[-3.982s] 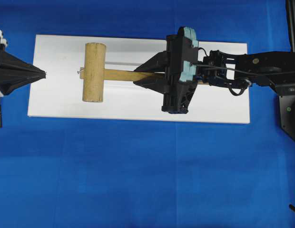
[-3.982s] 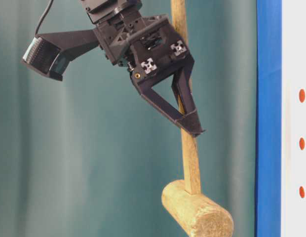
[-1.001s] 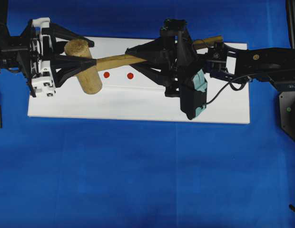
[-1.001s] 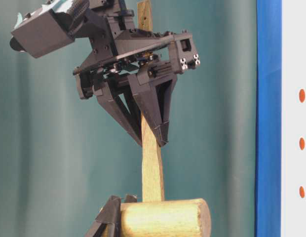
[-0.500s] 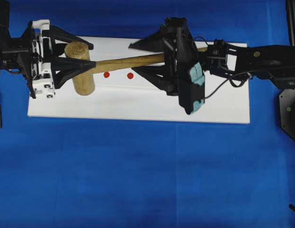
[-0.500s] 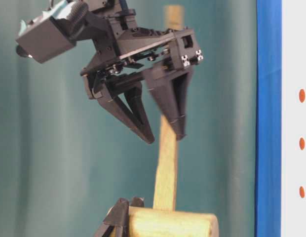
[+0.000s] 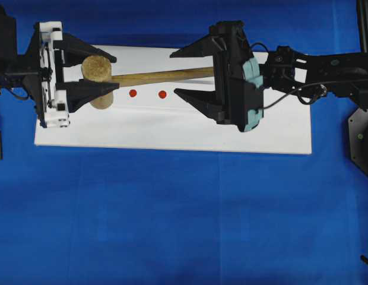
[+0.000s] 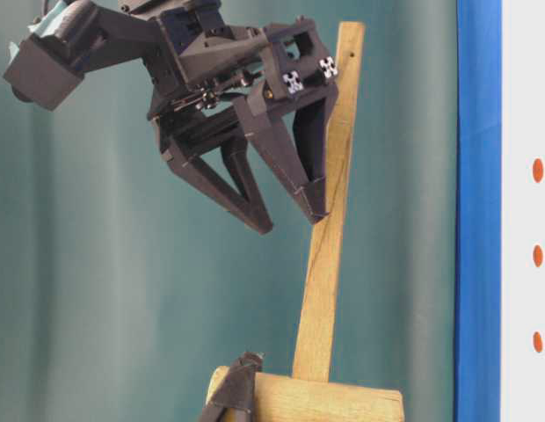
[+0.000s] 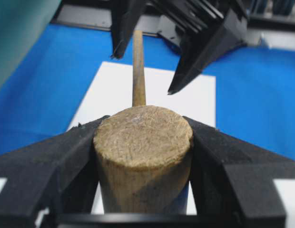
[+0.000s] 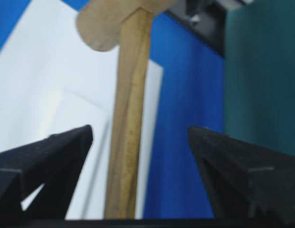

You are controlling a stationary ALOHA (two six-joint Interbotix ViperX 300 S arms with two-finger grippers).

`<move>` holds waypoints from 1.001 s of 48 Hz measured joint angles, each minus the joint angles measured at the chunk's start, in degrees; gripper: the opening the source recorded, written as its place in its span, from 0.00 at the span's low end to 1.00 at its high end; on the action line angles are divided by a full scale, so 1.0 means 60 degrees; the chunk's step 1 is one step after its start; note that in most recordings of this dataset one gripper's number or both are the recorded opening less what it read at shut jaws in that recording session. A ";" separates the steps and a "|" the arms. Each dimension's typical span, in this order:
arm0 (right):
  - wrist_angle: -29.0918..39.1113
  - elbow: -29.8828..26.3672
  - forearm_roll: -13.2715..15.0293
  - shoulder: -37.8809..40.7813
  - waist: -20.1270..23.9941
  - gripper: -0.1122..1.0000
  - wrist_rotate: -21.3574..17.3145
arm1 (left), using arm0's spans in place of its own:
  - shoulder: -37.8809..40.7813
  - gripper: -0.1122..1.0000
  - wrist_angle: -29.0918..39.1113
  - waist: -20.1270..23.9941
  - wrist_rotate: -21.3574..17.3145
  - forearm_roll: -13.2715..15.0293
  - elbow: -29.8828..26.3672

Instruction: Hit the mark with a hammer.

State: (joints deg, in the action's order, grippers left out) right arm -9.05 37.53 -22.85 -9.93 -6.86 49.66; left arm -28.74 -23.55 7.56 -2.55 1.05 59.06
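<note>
The left gripper (image 7: pixel 107 73) clamps the hammer (image 7: pixel 98 71) head; the right gripper (image 7: pixel 175 72) (jaws spread) straddles its handle.

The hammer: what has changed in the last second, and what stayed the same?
The right gripper opened and let go of the hammer handle, its fingers now spread clear on both sides. The handle swung a little. The left gripper stayed clamped on the hammer head, and the white board with the two red marks stayed put.

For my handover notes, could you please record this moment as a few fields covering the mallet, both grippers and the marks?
hammer: light-brown wooden mallet, raised over the white board
left gripper: shut on the cylindrical head
right gripper: open, fingers either side of the flat handle, not clamping
marks: two red dots visible on the board below the handle
</note>
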 measured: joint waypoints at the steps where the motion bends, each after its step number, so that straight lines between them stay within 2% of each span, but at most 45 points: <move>1: 0.0044 -0.0015 -0.0044 -0.0015 0.0000 0.94 -0.0059 | 0.0015 0.52 0.0000 -0.0059 -0.0176 -0.0015 0.0000; 5: 0.0117 0.0000 -0.0132 0.0000 0.0000 0.94 -0.0308 | 0.0015 0.52 0.0000 -0.0205 -0.1011 0.0000 0.0000; 10: 0.0161 0.0000 -0.0161 0.0000 0.0000 0.94 -0.0557 | 0.0015 0.52 0.0015 -0.0322 -0.1509 -0.0015 0.0000; 20: 0.0176 -0.0029 -0.0205 0.0059 0.0000 0.94 -0.1025 | 0.0029 0.52 0.0015 -0.0352 -0.1553 -0.0015 0.0000; 32: 0.0176 -0.0278 -0.0234 0.1055 0.0000 0.94 -0.1816 | 0.0029 0.52 0.0015 -0.0366 -0.1553 0.0000 0.0000; 39: 0.0176 -0.0352 -0.0234 0.1289 0.0000 0.93 -0.2036 | 0.0029 0.52 0.0015 -0.0366 -0.1553 0.0000 0.0000; 44: 0.0146 -0.0381 -0.0234 0.1289 0.0000 0.87 -0.2036 | 0.0029 0.52 0.0015 -0.0366 -0.1553 -0.0015 0.0000; 48: 0.0088 -0.0381 -0.0234 0.1289 0.0000 0.73 -0.2051 | 0.0029 0.52 0.0015 -0.0366 -0.1553 0.0000 0.0000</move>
State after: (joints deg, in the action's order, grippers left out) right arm -8.53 35.24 -24.26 -2.20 -6.86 37.35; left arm -28.56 -23.47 5.36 -11.87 1.05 59.06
